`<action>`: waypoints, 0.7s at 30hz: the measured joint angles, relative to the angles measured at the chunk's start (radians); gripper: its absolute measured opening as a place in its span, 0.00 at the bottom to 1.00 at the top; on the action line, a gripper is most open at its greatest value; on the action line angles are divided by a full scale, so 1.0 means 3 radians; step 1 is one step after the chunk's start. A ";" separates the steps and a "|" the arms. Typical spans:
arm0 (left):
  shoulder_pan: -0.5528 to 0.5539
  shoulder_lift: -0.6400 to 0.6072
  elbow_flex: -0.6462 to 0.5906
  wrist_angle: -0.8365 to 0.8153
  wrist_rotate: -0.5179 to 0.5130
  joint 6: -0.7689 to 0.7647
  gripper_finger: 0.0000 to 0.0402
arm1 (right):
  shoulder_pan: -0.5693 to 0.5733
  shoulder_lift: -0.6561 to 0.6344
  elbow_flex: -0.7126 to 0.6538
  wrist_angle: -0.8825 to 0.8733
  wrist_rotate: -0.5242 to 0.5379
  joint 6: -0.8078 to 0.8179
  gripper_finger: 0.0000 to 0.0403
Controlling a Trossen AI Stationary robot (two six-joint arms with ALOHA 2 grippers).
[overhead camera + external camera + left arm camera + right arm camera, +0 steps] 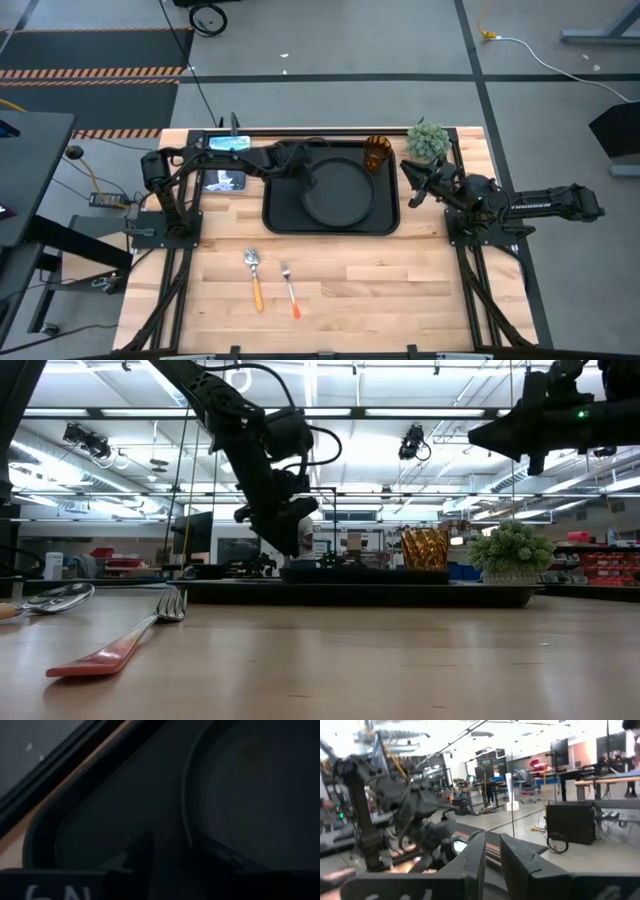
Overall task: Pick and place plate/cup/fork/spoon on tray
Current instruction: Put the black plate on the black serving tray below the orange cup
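The black tray (275, 215) lies at the table's far middle. The round black plate (338, 192) lies flat in it, and the amber cup (377, 152) stands upright in its far right corner. My left gripper (303, 165) is open just above the plate's far left rim (186, 805), one finger to each side of the rim. The low view shows its fingertips (295, 545) above the tray (360, 592). The spoon (254, 275) and the fork (290, 290) lie on the wood near the front. My right gripper (408, 185) is raised off the tray's right edge, empty, with a narrow gap between its fingers (492, 845).
A small green plant (428, 140) stands at the far right, just beyond the cup and close to my right arm. A phone-like device (225, 180) lies left of the tray. Bare wood lies between the tray and the cutlery.
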 joint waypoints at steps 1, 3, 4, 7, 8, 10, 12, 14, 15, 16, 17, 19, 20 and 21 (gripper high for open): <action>-0.0020 0.0000 0.0000 0.0002 0.0001 0.0049 0.36 | 0.0000 0.0000 0.0000 0.0037 0.0003 0.0051 0.16; -0.0056 0.0000 0.0000 0.0002 0.0001 0.0151 0.36 | 0.0000 0.0000 0.0001 0.0128 0.0000 0.0127 0.16; -0.0068 0.0000 0.0000 0.0005 0.0001 0.0184 0.36 | 0.0000 0.0000 0.0000 0.0171 0.0001 0.0159 0.16; -0.0104 0.0000 0.0000 0.0006 0.0005 0.0199 0.36 | 0.0000 0.0000 0.0000 0.0241 -0.0001 0.0227 0.16; -0.0110 0.0000 0.0000 0.0006 0.0005 0.0199 0.36 | 0.0000 0.0000 0.0001 0.0260 -0.0001 0.0233 0.16; -0.0116 0.0000 0.0000 -0.0010 0.0001 0.0203 0.36 | 0.0000 0.0000 0.0000 0.0332 -0.0001 0.0230 0.16; -0.0131 0.0000 0.0000 -0.0050 0.0005 0.0196 0.36 | 0.0000 -0.0001 0.0000 0.0396 -0.0010 0.0215 0.16; -0.0134 0.0000 0.0000 -0.0127 0.0010 0.0196 0.36 | 0.0001 0.0000 0.0000 0.0440 -0.0039 0.0176 0.16; -0.0134 -0.0007 0.0000 -0.0184 0.0012 0.0196 0.36 | 0.0001 0.0000 0.0000 0.0461 -0.0042 0.0169 0.16; -0.0136 -0.0013 0.0000 -0.0231 0.0012 0.0196 0.36 | 0.0001 -0.0001 0.0001 0.0475 -0.0047 0.0168 0.16; -0.0137 -0.0016 0.0000 -0.0251 0.0013 0.0196 0.36 | 0.0001 0.0000 0.0001 0.0480 -0.0058 0.0169 0.16; -0.0137 -0.0046 0.0000 -0.0358 0.0015 0.0196 0.36 | 0.0001 0.0000 0.0001 0.0478 -0.0066 0.0171 0.16; -0.0134 -0.0059 0.0000 -0.0387 0.0011 0.0198 0.36 | 0.0004 0.0000 0.0001 0.0479 -0.0065 0.0171 0.16; -0.0136 -0.0071 0.0001 -0.0383 0.0013 0.0207 0.36 | 0.0005 0.0000 0.0001 0.0478 -0.0065 0.0171 0.16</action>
